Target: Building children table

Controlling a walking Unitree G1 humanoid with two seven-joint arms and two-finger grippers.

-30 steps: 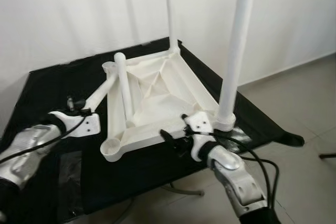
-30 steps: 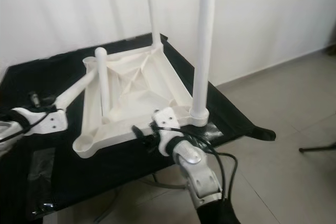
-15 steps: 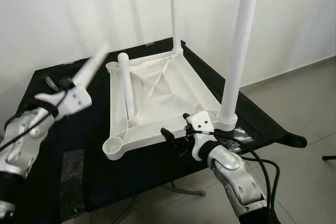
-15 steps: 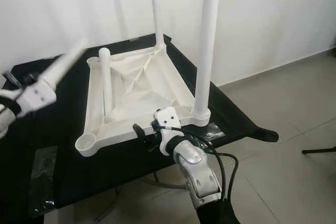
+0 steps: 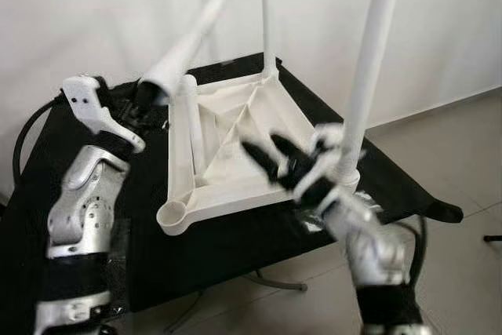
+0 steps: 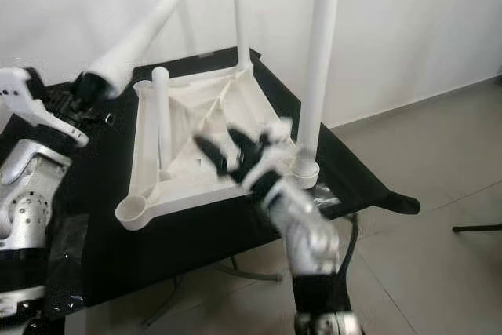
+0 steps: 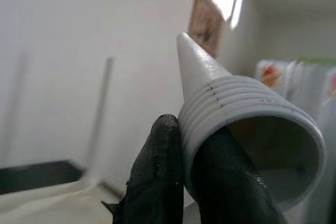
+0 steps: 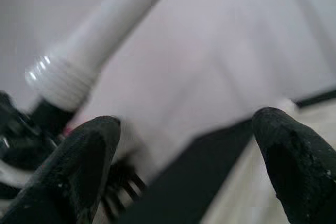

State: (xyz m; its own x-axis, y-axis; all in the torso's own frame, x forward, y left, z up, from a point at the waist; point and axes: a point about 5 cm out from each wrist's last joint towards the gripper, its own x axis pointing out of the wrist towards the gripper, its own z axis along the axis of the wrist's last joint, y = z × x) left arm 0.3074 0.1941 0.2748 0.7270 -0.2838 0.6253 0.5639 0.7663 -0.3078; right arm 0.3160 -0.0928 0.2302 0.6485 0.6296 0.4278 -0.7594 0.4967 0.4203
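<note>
Your left gripper [image 7: 184,182] clamped its black fingers on the threaded end of a white table leg [image 5: 196,37], raised and tilted over the upturned white tabletop [image 5: 235,139] on the black-covered table [image 5: 259,233]. Your right gripper [image 5: 271,154], blurred, hung above the tabletop's near edge with fingers spread wide and holding nothing. Two legs [image 5: 369,68] stood upright in corner sockets, their tops cut off; another lay across the tabletop. No lettering was legible; coloured packaging behind the held leg stayed too blurred to read.
</note>
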